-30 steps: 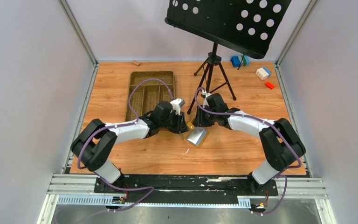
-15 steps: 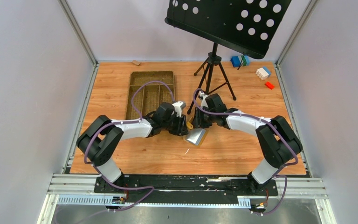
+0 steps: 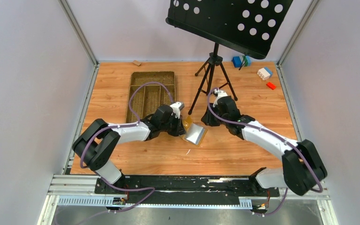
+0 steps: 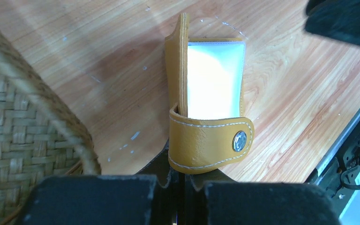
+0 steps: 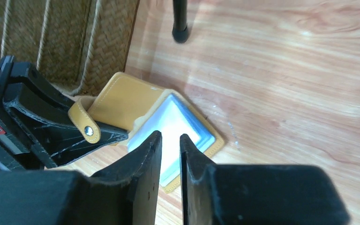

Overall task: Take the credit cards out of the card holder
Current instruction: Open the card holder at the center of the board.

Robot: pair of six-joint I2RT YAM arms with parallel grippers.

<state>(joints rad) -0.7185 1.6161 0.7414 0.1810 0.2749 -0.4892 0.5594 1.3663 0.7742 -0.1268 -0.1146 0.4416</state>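
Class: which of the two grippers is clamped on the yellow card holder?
The left gripper: its jaws are shut on the card holder's strap end. The right gripper hovers above it, slightly open, gripping nothing.

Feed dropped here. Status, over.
Left gripper shut on card holder flap. Right gripper slightly open, empty, aimed at it. No cards out. Nothing between.

Bright overhead light; glare whitens the inside of the wallet [image 4: 206, 140]; soft shadow beside it on the counter [image 4: 286, 93].
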